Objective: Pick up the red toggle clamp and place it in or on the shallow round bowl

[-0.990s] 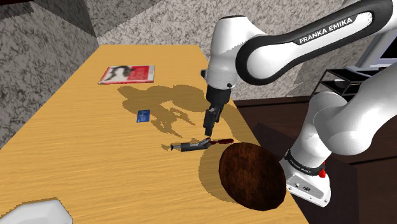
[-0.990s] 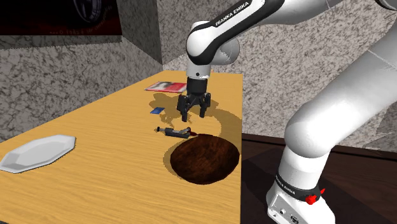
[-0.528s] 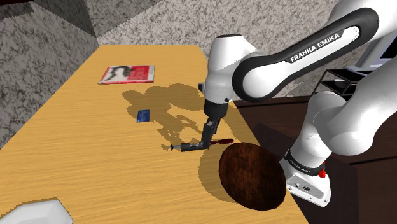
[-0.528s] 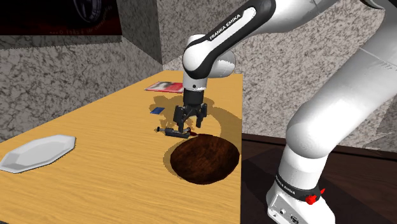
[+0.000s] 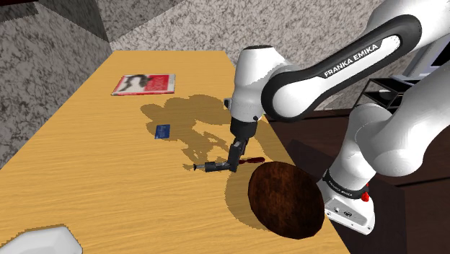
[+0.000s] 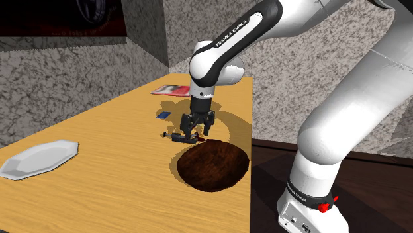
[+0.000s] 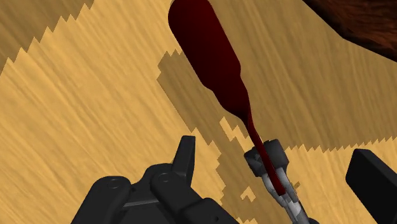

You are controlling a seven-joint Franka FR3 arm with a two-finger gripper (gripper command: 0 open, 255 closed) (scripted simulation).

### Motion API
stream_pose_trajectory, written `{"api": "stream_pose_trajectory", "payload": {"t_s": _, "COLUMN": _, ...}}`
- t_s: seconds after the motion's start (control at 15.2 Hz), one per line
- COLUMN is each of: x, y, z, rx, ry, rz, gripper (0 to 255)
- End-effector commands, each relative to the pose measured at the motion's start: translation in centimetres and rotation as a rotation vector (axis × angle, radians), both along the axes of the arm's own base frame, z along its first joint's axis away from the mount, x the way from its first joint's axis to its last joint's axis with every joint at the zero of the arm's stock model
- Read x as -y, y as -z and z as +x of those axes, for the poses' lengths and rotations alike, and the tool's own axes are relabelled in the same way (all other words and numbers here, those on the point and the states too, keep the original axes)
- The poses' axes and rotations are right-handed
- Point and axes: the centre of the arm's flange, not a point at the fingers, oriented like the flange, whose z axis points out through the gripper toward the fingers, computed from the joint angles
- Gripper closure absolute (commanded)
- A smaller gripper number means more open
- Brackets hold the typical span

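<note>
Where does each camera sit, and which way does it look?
Shoulder view: beside the stand, looking down over the table at the clamp; arm and base show.
Second exterior view: near the bowl, looking along the table; arm and gripper show.
Wrist view: on the hand, looking at the clamp; two open fingers show.
Both exterior views share the bowl.

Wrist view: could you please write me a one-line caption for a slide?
Open hand straddles the red-handled toggle clamp lying on the wooden table beside the dark brown bowl.
</note>
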Motion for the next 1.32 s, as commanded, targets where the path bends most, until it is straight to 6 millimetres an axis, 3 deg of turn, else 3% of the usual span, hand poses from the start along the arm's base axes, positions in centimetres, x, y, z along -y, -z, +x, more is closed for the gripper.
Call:
{"api": "stream_pose_trajectory", "payload": {"t_s": 0.0, "x": 0.0, "y": 0.0, "z": 0.0, "rx": 0.0, "ry": 0.0, "rz": 0.0, "gripper": 0}}
{"api": "stream_pose_trajectory", "payload": {"t_s": 0.07, "x": 0.0, "y": 0.0, "z": 0.0, "rx": 0.0, "ry": 0.0, "rz": 0.0, "gripper": 255}}
{"api": "stream_pose_trajectory", "payload": {"t_s": 0.66, "x": 0.0, "y": 0.0, "z": 0.0, "rx": 0.0, "ry": 0.0, "rz": 0.0, "gripper": 255}}
{"api": "stream_pose_trajectory", "payload": {"t_s": 1.25, "x": 0.0, "y": -4.7, "z": 0.0, "rx": 0.0, "ry": 0.0, "rz": 0.0, "gripper": 255}}
